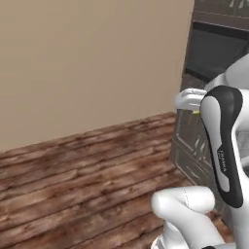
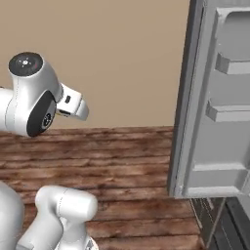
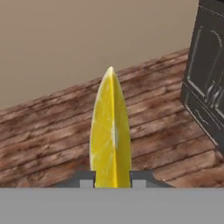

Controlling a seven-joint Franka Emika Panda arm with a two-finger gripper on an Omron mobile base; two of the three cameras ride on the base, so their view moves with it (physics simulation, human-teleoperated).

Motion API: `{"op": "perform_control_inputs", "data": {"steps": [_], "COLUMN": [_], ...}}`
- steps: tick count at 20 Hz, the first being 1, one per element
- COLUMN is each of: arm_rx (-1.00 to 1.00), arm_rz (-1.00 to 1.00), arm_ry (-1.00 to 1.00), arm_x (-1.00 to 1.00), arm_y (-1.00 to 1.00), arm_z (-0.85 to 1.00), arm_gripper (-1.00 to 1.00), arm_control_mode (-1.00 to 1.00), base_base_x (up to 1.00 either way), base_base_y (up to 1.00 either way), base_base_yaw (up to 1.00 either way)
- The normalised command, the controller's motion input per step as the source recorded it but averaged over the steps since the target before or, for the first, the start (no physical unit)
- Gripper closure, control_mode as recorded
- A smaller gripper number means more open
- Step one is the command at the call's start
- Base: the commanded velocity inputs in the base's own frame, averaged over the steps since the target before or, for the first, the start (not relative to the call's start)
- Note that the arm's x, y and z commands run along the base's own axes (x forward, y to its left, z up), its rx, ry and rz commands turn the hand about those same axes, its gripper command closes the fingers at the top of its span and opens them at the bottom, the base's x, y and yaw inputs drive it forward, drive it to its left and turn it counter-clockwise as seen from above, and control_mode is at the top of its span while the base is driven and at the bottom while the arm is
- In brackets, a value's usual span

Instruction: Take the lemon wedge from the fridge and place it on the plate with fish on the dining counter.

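Pincer (image 3: 113, 183) clamped narrow on the lemon wedge (image 3: 110, 131), bottom centre of hand view, tip up over floor. I'd call it light, soft, slick w/ juice; thick base is safest hold, gently

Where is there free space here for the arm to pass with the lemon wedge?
Free: the wooden floor between the beige wall and the open fridge door. Crowded: beside the dark cabinet. The gripper holds the lemon wedge.
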Motion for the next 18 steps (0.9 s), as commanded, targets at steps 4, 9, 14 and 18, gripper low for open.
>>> {"op": "perform_control_inputs", "data": {"steps": [4, 9, 14, 18], "arm_rx": [0.00, 0.00, 0.00, 0.00], "arm_rz": [0.00, 0.00, 0.00, 0.00], "arm_ry": [0.00, 0.00, 0.00, 0.00], "arm_x": [0.00, 0.00, 0.00, 0.00], "arm_y": [0.00, 0.00, 0.00, 0.00], "arm_z": [0.00, 0.00, 0.00, 0.00], "arm_gripper": [1.00, 1.00, 1.00, 1.00], "arm_control_mode": [1.00, 1.00, 1.00, 1.00], "base_base_x": [-0.03, -0.04, -0.03, -0.02], "base_base_y": [0.00, 0.00, 0.00, 0.00], "base_base_yaw": [0.97, 0.97, 0.97, 0.98]}}
